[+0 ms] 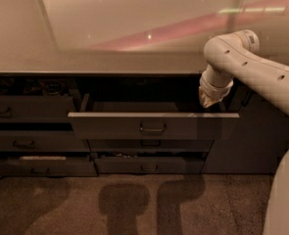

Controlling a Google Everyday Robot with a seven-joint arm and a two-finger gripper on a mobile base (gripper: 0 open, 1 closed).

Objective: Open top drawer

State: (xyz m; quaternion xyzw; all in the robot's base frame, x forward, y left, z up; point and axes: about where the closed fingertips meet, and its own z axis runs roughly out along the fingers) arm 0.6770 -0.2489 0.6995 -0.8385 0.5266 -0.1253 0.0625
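The top drawer [154,126] stands pulled out from under the countertop. It is wide and dark grey, with a small loop handle [153,128] at the centre of its front, and its shallow tray [134,106] is in view. My white arm comes in from the right and bends down. My gripper [208,100] hangs just above the right part of the drawer's front edge, behind it and well to the right of the handle.
A pale countertop [109,58] runs above the cabinet. Narrower grey drawers [31,107] sit to the left, one low one [41,164] ajar. Lower drawers [149,163] lie under the open one. Brown carpet [134,204] with shadows fills the foreground.
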